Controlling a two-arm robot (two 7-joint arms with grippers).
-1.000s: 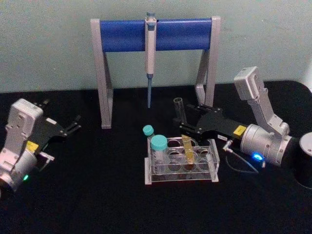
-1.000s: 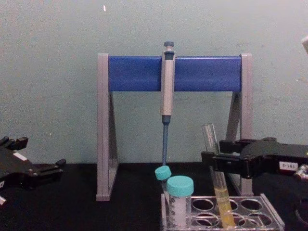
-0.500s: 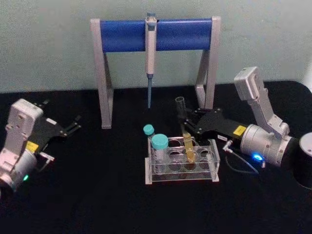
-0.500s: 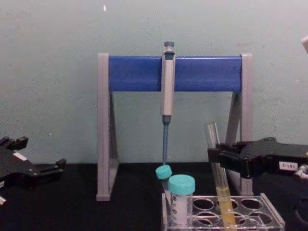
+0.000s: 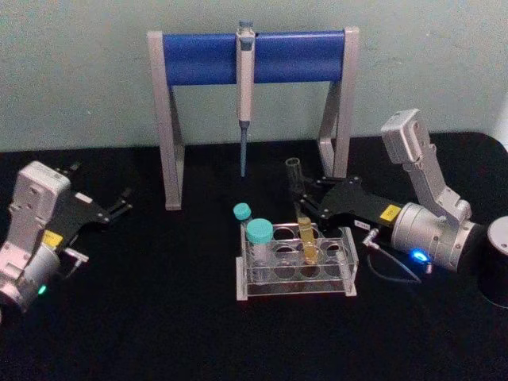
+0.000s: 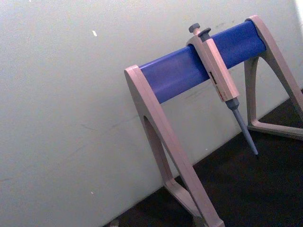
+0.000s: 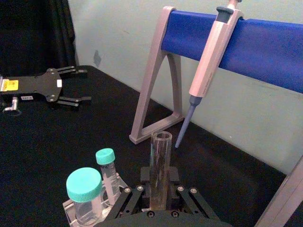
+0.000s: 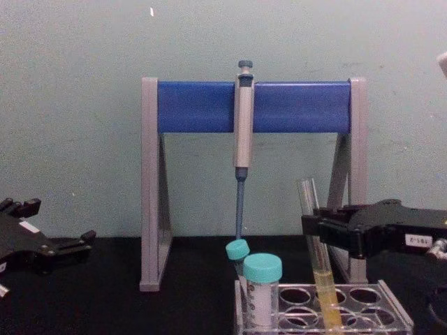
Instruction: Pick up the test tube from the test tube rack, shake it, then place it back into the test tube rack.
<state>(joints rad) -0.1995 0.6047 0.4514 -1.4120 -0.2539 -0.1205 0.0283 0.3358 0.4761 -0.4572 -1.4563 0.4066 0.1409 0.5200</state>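
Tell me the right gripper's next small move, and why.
Probably a short lift along the tube's axis. The right gripper looks closed on the test tube. The tube's yellow-filled lower end sits, slightly tilted, in a hole of the test tube rack, so rising along that tilt should clear the hole without scraping. The left gripper rests open at far left.

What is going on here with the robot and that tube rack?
The right gripper has its fingers closed around the test tube, which stands tilted with its yellow-filled bottom in the test tube rack. The tube is not lifted clear of the rack. The left gripper sits open and idle off to the left.
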